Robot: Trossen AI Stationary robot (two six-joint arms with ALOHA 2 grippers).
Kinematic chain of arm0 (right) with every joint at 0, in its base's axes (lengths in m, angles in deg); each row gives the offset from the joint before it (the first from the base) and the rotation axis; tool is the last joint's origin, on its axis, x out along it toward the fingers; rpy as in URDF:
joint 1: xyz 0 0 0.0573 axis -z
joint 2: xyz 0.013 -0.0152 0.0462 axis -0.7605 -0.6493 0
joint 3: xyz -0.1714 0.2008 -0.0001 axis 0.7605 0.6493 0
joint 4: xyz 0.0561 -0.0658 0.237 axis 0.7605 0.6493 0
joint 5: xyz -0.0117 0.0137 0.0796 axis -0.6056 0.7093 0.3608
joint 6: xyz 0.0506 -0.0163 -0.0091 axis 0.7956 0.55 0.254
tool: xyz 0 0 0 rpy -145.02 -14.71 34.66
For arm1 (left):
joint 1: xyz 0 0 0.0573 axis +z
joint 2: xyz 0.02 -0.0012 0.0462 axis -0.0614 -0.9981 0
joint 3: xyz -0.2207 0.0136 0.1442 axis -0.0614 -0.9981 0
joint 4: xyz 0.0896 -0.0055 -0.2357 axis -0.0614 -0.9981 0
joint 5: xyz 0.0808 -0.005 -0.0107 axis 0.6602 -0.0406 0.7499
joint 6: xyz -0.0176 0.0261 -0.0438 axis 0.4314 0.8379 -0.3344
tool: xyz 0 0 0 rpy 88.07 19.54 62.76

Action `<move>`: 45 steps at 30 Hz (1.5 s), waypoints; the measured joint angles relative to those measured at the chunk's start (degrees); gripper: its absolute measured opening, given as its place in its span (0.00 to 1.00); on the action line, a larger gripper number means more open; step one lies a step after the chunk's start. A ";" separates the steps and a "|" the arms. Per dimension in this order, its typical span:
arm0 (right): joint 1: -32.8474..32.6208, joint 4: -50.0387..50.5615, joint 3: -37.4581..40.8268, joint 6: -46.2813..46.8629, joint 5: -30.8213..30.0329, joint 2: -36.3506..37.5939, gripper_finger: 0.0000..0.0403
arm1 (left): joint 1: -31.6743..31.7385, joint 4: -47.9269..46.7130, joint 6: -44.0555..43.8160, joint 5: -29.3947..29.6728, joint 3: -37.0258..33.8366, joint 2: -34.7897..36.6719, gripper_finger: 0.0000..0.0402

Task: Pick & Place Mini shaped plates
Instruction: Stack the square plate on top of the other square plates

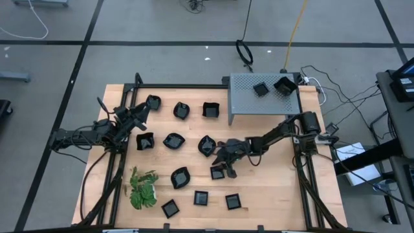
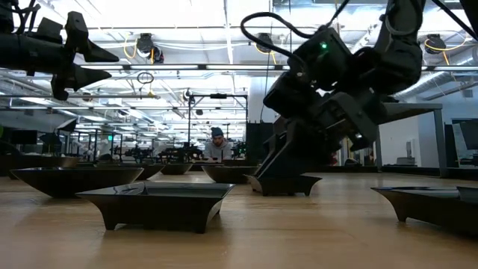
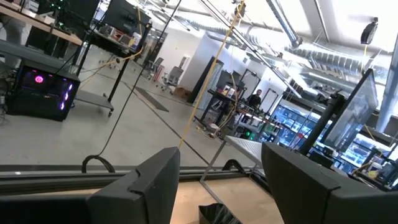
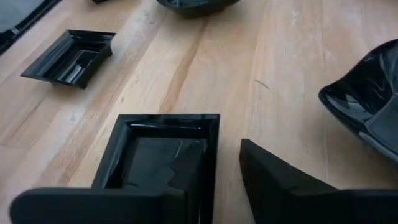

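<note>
The right claw point(image 1: 223, 169) reaches low over the middle of the wooden surface point(image 1: 272, 188), one finger set inside a square black plate point(image 4: 158, 162) and the other outside its rim, astride the wall but not visibly clamped on it. The plate sits flat on the wood. Close around it lie others of the mini shaped plates: a leaf-like dish point(image 1: 206, 145) just beside the claw, a round one point(image 1: 180, 177) nearby, and three square ones point(image 1: 201, 198) in a loose row toward the near edge. More stand in two rows toward the far side point(image 1: 180, 110). None of them blocks the claw, though the leaf-like dish crowds its flank.

A grey perforated tray point(image 1: 242, 103) sits raised at the far right corner of the surface, with two black plates point(image 1: 261, 89) already in it. A green leafy plant point(image 1: 142, 189) lies near the left front corner.

The left claw point(image 1: 139, 116) hangs above the left side of the surface, fingers spread wide and empty.

The surface is pale butcher-block wood framed by black rails. Cables trail across the grey floor point(image 1: 162, 26) beyond. At table height the room shows as a long workshop with ceiling lights and racks, where a person point(image 2: 217, 146) sits at a far bench.
</note>
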 joint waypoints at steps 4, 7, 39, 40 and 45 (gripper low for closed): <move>0.00 3.28 -0.18 0.05 -0.04 1.27 0.17 | 0.00 0.00 0.00 -0.02 0.00 -0.02 0.57; 0.11 6.67 -0.15 -0.11 0.28 2.70 0.08 | 0.00 0.01 0.00 0.00 0.00 0.00 0.57; 35.50 50.24 -7.87 11.66 -19.70 48.04 0.00 | 0.00 0.00 0.00 -0.01 0.00 -0.02 0.57; 38.71 54.08 -9.73 11.81 -19.70 48.06 0.00 | 0.00 0.01 0.00 -0.01 -0.01 -0.01 0.57; 51.34 67.03 -15.71 12.33 -19.76 47.04 0.00 | 0.00 0.01 0.00 0.02 0.00 0.00 0.57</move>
